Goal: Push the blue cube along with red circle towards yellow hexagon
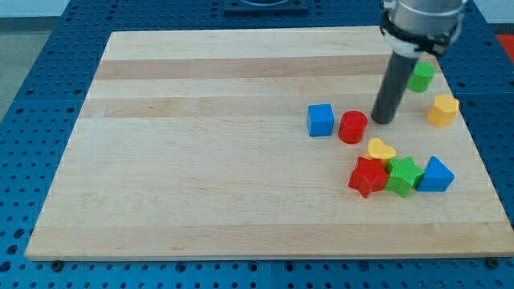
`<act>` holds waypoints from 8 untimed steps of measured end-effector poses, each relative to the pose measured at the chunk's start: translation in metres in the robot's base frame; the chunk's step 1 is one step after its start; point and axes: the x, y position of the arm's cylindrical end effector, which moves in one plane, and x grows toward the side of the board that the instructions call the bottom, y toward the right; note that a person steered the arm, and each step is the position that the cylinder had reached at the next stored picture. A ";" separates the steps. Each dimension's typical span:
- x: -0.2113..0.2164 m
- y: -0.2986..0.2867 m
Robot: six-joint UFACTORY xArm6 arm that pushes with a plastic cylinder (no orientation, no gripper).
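Observation:
The blue cube (320, 120) sits right of the board's centre. The red circle (352, 127) stands just to its right, a small gap between them. The yellow hexagon (442, 110) lies near the board's right edge. My tip (381, 120) is down on the board just right of the red circle, between it and the yellow hexagon; I cannot tell whether it touches the circle.
A green block (420, 75) lies above the yellow hexagon, partly behind the rod. Below the red circle is a cluster: a yellow heart (381, 149), a red star (368, 177), a green star (402, 176) and a blue triangular block (435, 175). The wooden board (201, 160) rests on a blue perforated table.

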 end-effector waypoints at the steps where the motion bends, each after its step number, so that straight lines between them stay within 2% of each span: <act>1: -0.026 -0.031; 2: -0.009 -0.100; 3: 0.009 -0.127; 4: 0.009 -0.127; 6: 0.014 -0.011; 7: 0.037 0.034; 8: 0.052 0.038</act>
